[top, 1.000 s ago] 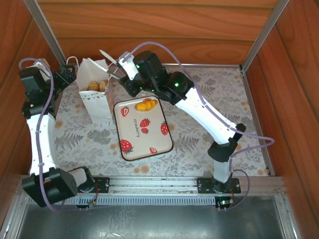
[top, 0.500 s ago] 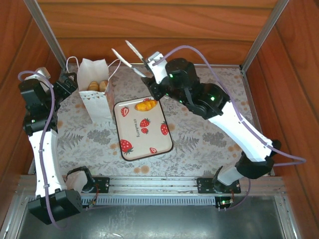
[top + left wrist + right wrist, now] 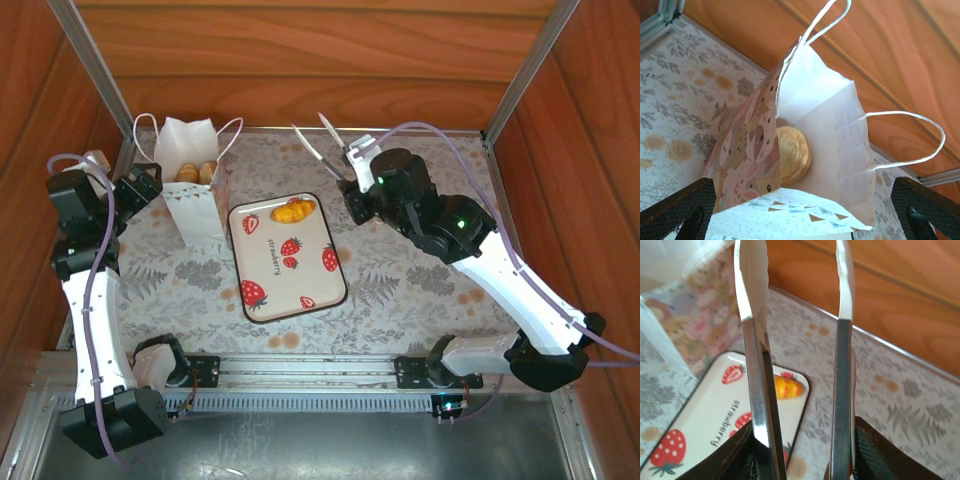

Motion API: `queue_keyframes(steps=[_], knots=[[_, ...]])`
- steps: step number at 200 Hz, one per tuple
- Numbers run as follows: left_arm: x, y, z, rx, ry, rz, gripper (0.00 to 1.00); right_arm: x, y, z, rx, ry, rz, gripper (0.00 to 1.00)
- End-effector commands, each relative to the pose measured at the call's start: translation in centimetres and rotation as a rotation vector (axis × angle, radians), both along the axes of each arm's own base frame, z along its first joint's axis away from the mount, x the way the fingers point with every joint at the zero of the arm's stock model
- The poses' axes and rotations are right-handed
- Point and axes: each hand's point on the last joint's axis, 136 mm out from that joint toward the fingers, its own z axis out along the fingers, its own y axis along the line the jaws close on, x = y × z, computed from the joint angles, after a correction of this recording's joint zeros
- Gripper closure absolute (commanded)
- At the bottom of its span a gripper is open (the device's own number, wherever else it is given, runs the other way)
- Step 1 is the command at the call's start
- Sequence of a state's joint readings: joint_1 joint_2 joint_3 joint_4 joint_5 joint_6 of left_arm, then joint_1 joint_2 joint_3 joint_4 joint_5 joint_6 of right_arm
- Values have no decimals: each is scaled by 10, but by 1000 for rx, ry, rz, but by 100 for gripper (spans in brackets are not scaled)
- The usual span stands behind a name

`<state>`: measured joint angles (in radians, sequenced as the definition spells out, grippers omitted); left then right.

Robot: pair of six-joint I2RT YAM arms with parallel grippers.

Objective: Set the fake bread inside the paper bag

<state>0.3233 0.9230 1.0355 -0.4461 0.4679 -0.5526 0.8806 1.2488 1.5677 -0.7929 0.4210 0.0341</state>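
upright white paper bag [image 3: 198,215] holds round golden bread [image 3: 792,155]; one glossy pastry [image 3: 293,211] lies on the strawberry-print tray [image 3: 290,280]. left fingers [image 3: 680,215] spread beside the bag; right fingers [image 3: 875,455] pinch slim steel tongs [image 3: 752,340].

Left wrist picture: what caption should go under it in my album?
Golden fake bread resting inside the open paper bag.

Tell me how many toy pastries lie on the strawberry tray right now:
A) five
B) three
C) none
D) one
D: a single golden pastry lies at the far end of the tray. The other pastries in sight sit inside the paper bag.
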Motion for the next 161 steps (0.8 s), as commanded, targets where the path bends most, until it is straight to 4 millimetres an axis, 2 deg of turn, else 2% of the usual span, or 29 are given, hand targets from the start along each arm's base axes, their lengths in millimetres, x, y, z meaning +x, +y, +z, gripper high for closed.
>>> queue_keyframes(steps=[1, 19, 72, 93, 130, 161], knots=[[-7, -5, 1, 3, -3, -27, 5, 5, -21, -16, 30, 41, -70, 52], [-11, -6, -1, 1, -3, -28, 5, 9, -32, -39, 25, 94, -95, 52], [-17, -8, -11, 11, 21, -32, 5, 15, -46, -102, -5, 220, -85, 52], [-18, -6, -13, 13, 25, -22, 5, 16, -40, -123, -28, 263, -38, 52], [-16, -6, -12, 16, 24, -24, 5, 18, -18, -152, -92, 278, 118, 51], [-14, -5, -9, 22, 23, -27, 5, 21, -7, -181, -223, 248, 273, 50]])
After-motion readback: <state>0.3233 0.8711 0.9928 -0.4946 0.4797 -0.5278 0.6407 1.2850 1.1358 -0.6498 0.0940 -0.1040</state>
